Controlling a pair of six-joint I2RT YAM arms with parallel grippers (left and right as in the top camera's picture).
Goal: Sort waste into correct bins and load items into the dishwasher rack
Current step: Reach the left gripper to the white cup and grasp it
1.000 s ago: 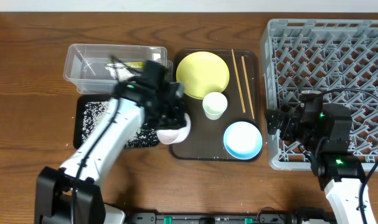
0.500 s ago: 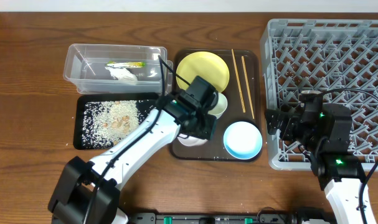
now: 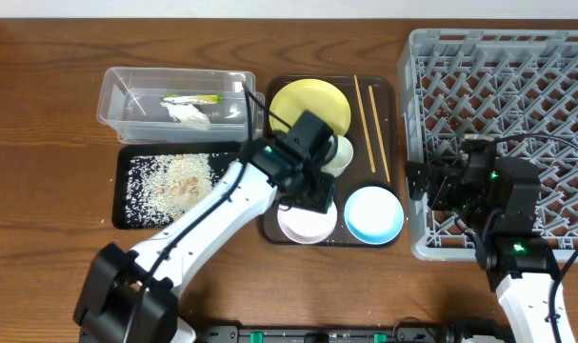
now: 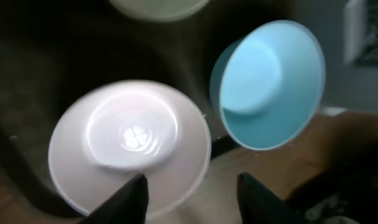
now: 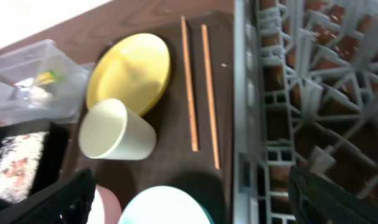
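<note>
Since a second ago your left gripper [image 4: 193,194] has carried the white bowl [image 3: 306,225] in from the left edge of the brown serving tray [image 3: 355,181] to its front left part. The wrist still hangs over the bowl, so the bowl now shows only in part from overhead. Your left jaws stand apart with nothing clamped. In the wrist view the fingers [image 4: 131,198] hang by the bowl's near rim, and you cannot tell whether they touch it. The bowl sits upright, open side up.

Just to its right, on the tray's front right part, sits the light blue bowl [image 3: 372,212]; whether the two rims touch is unclear. Near the tray's middle, behind the white bowl, the white cup [image 3: 340,152] is partly hidden by your arm. The yellow plate [image 3: 312,105] lies at the tray's back left. The two chopsticks [image 3: 370,124] lie side by side along its right side.

Left of the tray, toward the back, the clear tub [image 3: 108,95] holds the wrapper [image 3: 193,98] and the napkin [image 3: 188,115]. In front of the tub, just beside the tray's left edge, the black tray [image 3: 120,214] holds the rice [image 3: 169,179].

Your right gripper [image 3: 429,186] has not moved. It hovers right of the tray at the left wall of the rack [image 3: 412,105], jaws wide apart and empty. Everything rests on the wooden surface [image 3: 41,143].
</note>
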